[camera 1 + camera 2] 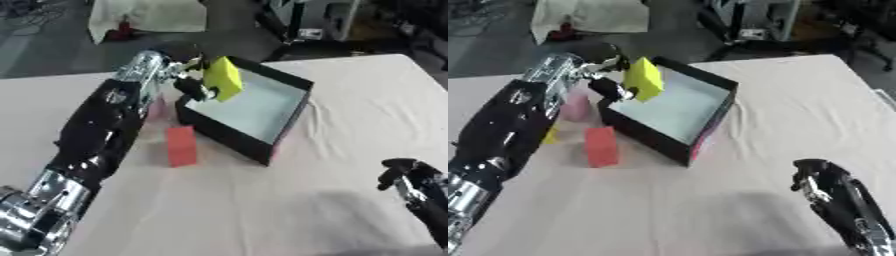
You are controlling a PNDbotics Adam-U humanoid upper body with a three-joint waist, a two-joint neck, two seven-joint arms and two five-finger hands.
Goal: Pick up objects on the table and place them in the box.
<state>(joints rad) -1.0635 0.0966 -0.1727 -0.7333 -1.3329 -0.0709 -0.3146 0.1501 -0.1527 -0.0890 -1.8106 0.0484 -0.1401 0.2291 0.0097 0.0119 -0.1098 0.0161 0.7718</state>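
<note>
- Gripping a yellow block point(224, 77), the left robot hand point(188, 80) is hovering over the black box's point(289, 125) near-left wall.
- Lying just outside, the red block point(181, 145) is waiting on the surface point(350, 90); the right robot hand point(820, 182) is idling, fingers unreadable.

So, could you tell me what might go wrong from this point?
The left hand holds the yellow block right at the box near wall, so a release here may let it catch the rim and fall outside. The forearm hangs over the red block and pink block; pulling back might knock them.
</note>
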